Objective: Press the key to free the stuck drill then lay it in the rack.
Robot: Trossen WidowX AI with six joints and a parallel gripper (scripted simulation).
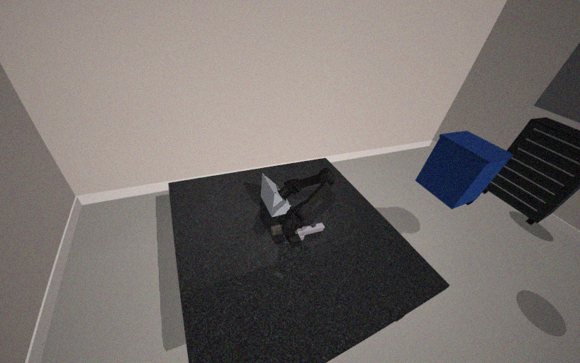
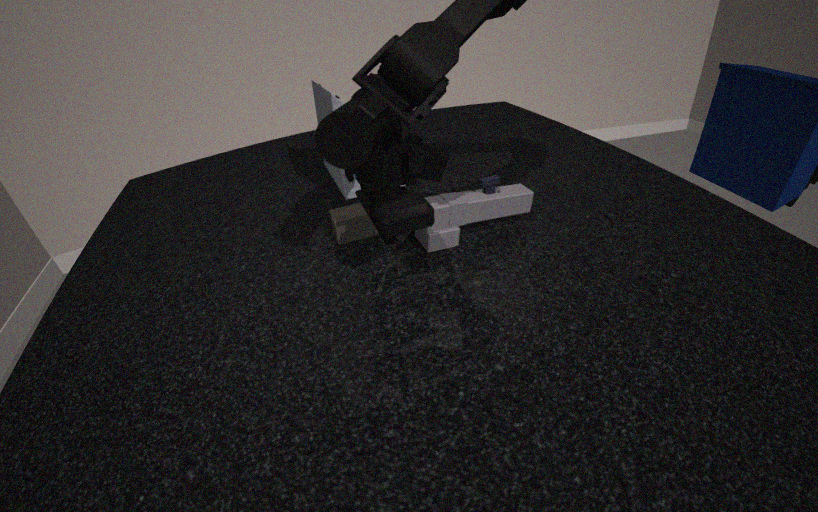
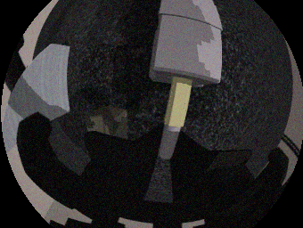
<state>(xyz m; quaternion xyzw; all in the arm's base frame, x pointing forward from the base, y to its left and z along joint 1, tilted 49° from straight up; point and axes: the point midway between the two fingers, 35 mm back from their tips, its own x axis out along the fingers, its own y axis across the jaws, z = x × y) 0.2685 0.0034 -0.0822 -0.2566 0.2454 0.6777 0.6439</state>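
A pale long-bodied holder (image 1: 317, 230) (image 2: 495, 208) (image 3: 187, 51) lies on the dark mat or table top. Its small dark blue key (image 1: 313, 225) (image 2: 490, 184) sits on top and is out of sight in the wrist view. The drill (image 3: 179, 104), a yellow shank with a grey front part, sticks out of the holder's end face in the wrist view. My gripper (image 1: 293, 236) (image 2: 407, 223) (image 3: 166, 127) is shut on the drill just ahead of the yellow shank. The drill's rear end is hidden inside the holder. A brown block (image 1: 276, 230) (image 2: 353, 224) (image 3: 117, 122), perhaps the rack, stands close beside the gripper.
A pale blue slanted panel (image 1: 267, 197) (image 2: 324, 108) (image 3: 51, 80) stands behind the brown block, near the arm. A blue box (image 1: 449, 166) (image 2: 748, 132) and a black slatted object (image 1: 541, 162) are off at the right, beyond the dark surface (image 1: 265, 308) (image 2: 362, 374).
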